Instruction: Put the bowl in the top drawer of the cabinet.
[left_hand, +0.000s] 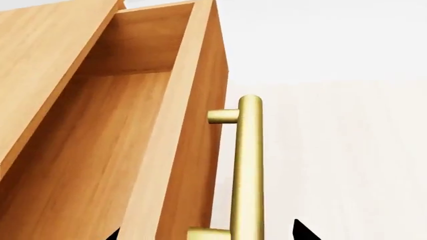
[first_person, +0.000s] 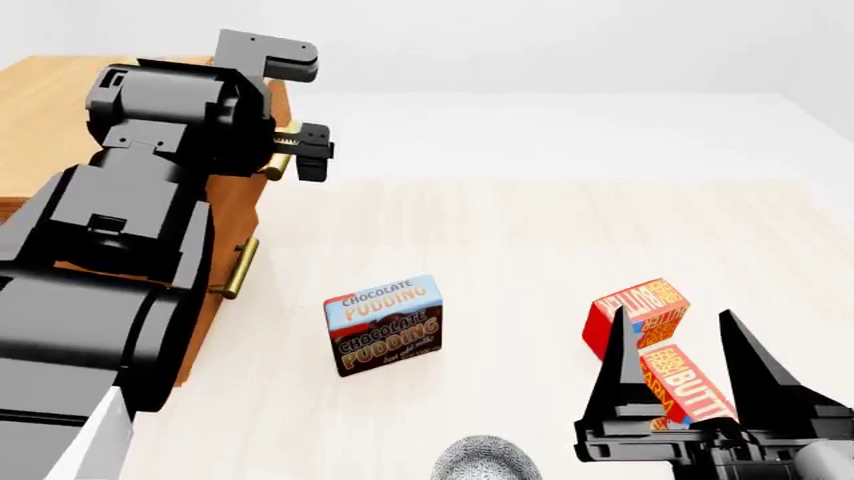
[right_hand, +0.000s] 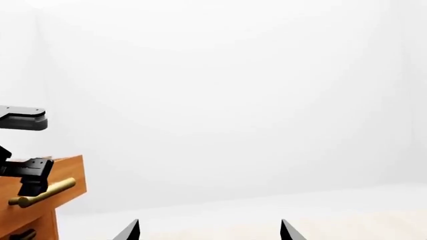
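Left gripper (first_person: 310, 150) sits at the top drawer (left_hand: 107, 150) handle (left_hand: 245, 170), fingers spread wide around the bar, not clamped. Drawer's pulled open and empty. Bowl (first_person: 486, 458) lies just left of the right gripper's (first_person: 681, 345) open, empty fingers, so right arm's way closer.

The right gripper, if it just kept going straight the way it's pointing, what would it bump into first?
Probably nothing near. The right gripper points over bare floor toward a plain white wall; the top drawer with its brass handle sits well off to one side. Depth to the wall is unclear.
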